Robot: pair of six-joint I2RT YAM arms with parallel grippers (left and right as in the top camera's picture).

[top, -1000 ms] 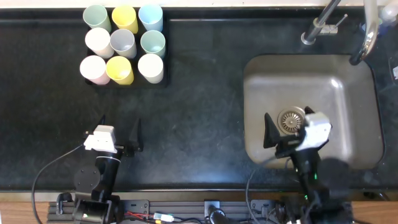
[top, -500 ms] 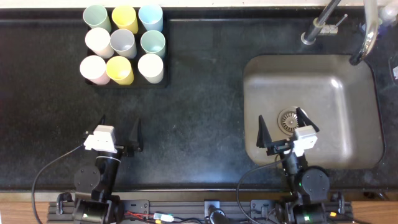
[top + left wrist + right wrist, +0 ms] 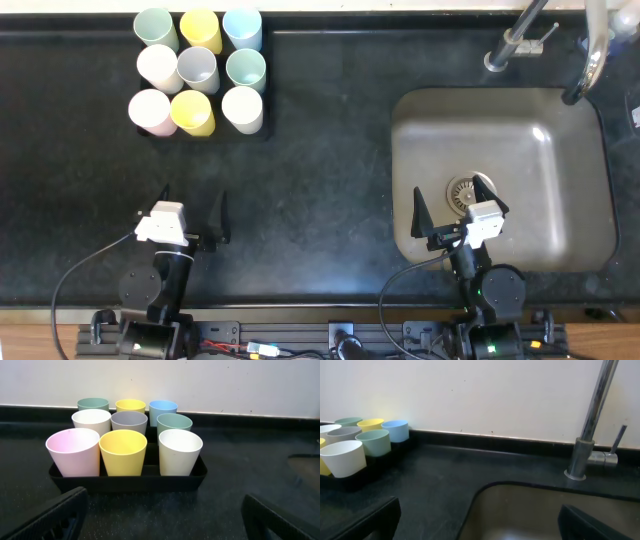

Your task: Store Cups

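On the counter (image 3: 320,150), nine cups (image 3: 198,70) upright in a tray (image 3: 127,483).
Left gripper (image 3: 194,195), right gripper (image 3: 452,190): spread wide, gripping nothing.

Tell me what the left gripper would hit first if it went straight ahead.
Probably the front wall of the black tray, then the front yellow cup; height is hard to judge.

No text, label or number can be read anywhere.

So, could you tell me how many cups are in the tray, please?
9 cups, all upright in the black tray, three rows. Far: green, yellow, blue. Middle: white, grey, green. Near: pink, yellow, white. None seem hidden.
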